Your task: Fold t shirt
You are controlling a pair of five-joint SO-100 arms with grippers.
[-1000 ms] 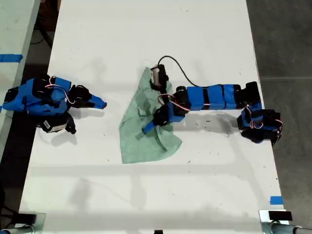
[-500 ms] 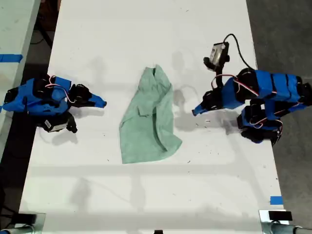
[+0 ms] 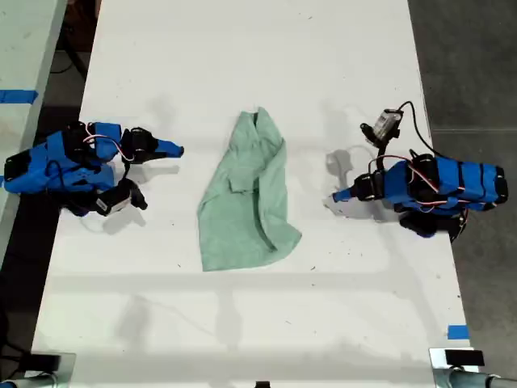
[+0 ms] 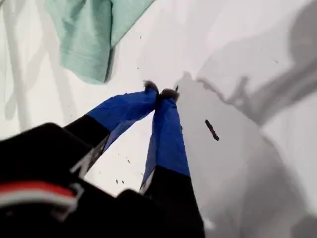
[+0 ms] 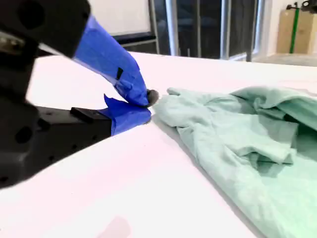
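there, a soft, rumpled mint-green t shirt point(image 3: 246, 196) on smooth white table point(image 3: 242, 65)

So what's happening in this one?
A small pale mint-green cloth t shirt lies crumpled and partly folded mid-table on the white table. Neither blue arm holds it. My first gripper is shut on nothing, over bare table near the shirt. My second gripper is shut too, tips close beside the shirt's edge.
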